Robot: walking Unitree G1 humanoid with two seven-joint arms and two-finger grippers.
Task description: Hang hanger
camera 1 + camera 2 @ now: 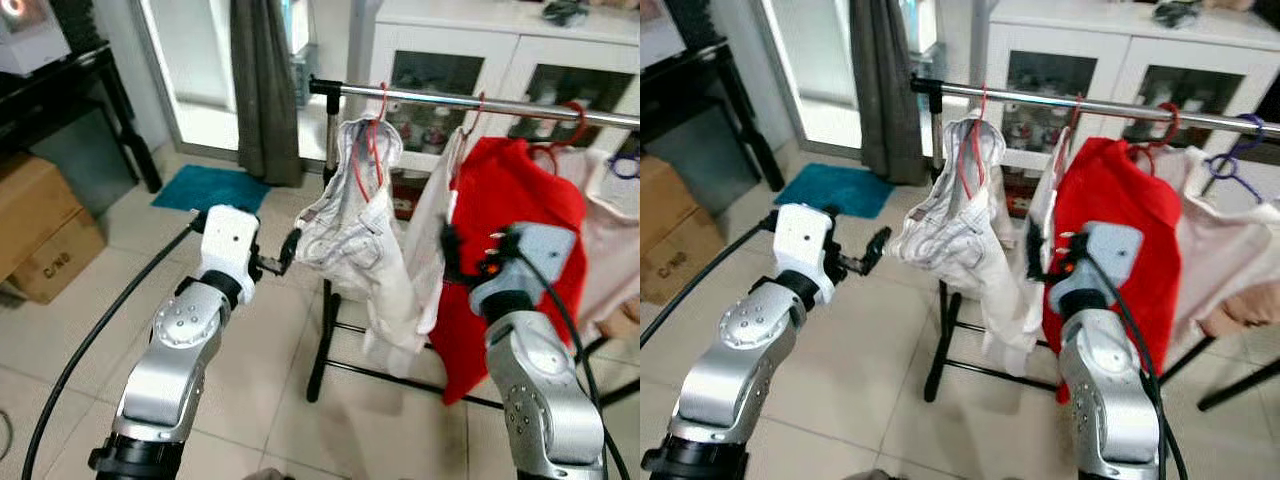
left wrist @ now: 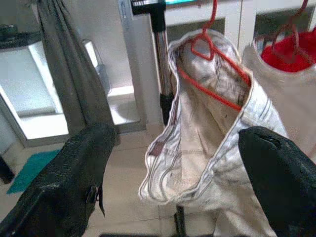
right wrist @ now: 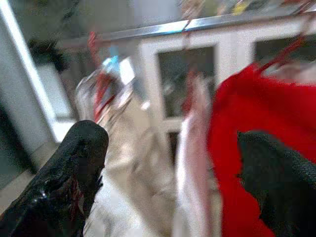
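Note:
A red wire hanger (image 1: 372, 140) carrying a white striped garment (image 1: 345, 225) hangs on the silver rail (image 1: 480, 103) near the rail's left end. My left gripper (image 1: 283, 255) is open just left of the garment. In the left wrist view the garment (image 2: 207, 128) hangs beyond the two spread fingers (image 2: 74, 182), with nothing held. My right gripper (image 1: 470, 250) is open in front of a red garment (image 1: 515, 215) on another red hanger. The right wrist view is blurred.
More clothes hang further right on the rail, among them a pale pink one (image 1: 615, 220). The rack's black post and foot (image 1: 320, 370) stand on the tiled floor. Cardboard boxes (image 1: 40, 230), a teal mat (image 1: 210, 188), a dark curtain (image 1: 265, 90) and a white cabinet (image 1: 470, 55) surround it.

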